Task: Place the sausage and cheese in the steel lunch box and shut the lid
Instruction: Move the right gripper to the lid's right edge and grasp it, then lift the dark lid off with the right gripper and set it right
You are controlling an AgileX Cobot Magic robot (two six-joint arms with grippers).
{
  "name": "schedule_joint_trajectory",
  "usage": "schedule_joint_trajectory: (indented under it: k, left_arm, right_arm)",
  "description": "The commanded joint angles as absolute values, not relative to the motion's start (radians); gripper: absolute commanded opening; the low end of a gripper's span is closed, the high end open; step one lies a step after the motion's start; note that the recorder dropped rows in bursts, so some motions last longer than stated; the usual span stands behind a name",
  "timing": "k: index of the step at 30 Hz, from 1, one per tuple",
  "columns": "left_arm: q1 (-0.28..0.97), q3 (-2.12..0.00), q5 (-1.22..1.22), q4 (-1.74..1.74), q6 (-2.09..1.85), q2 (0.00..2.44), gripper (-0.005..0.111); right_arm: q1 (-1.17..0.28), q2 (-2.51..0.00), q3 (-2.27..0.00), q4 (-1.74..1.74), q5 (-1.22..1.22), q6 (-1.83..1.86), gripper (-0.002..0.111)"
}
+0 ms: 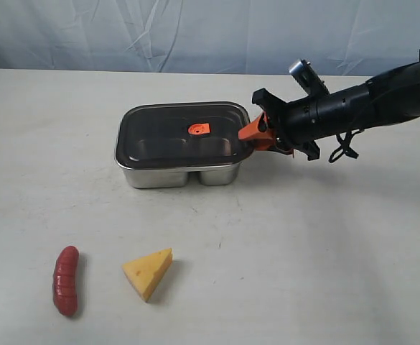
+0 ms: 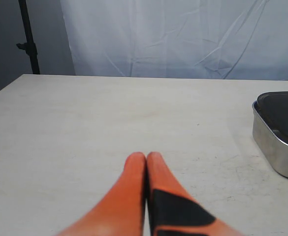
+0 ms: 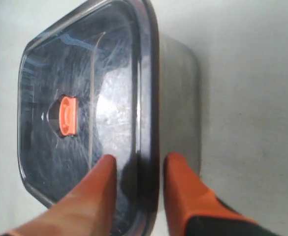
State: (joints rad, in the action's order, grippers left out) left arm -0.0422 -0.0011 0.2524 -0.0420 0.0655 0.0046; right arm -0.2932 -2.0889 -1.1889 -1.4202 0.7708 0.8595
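The steel lunch box [image 1: 174, 175] stands mid-table with the dark lid [image 1: 168, 138] lying on it, orange valve [image 1: 198, 129] near the centre. My right gripper [image 1: 247, 134] is open at the box's right end. In the right wrist view its fingers straddle the lid [image 3: 84, 73] rim: one fingertip [image 3: 107, 164] over the lid, the other beside the steel wall [image 3: 180, 98]. The red sausage [image 1: 66, 280] and yellow cheese [image 1: 148, 272] lie on the table near the front left. My left gripper [image 2: 146, 156] is shut and empty, out of the exterior view.
A white cloth backdrop hangs behind the beige table [image 1: 303, 251]. The left wrist view shows the box [image 2: 274, 142] at its edge and a black stand [image 2: 28, 44] beyond the table corner.
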Motion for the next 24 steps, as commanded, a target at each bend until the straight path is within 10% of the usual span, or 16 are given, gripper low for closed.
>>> schedule_joint_trajectory:
  k: [1, 24]
  left_arm:
    - [-0.037, 0.0, 0.238, -0.043, 0.067, 0.0, 0.0]
    - [-0.037, 0.0, 0.238, -0.043, 0.067, 0.0, 0.0]
  right_arm:
    - [-0.292, -2.089, -1.193, -1.408, 0.762, 0.867, 0.005]
    - [-0.291, -1.976, -1.193, -1.399, 1.072, 0.914, -0.001]
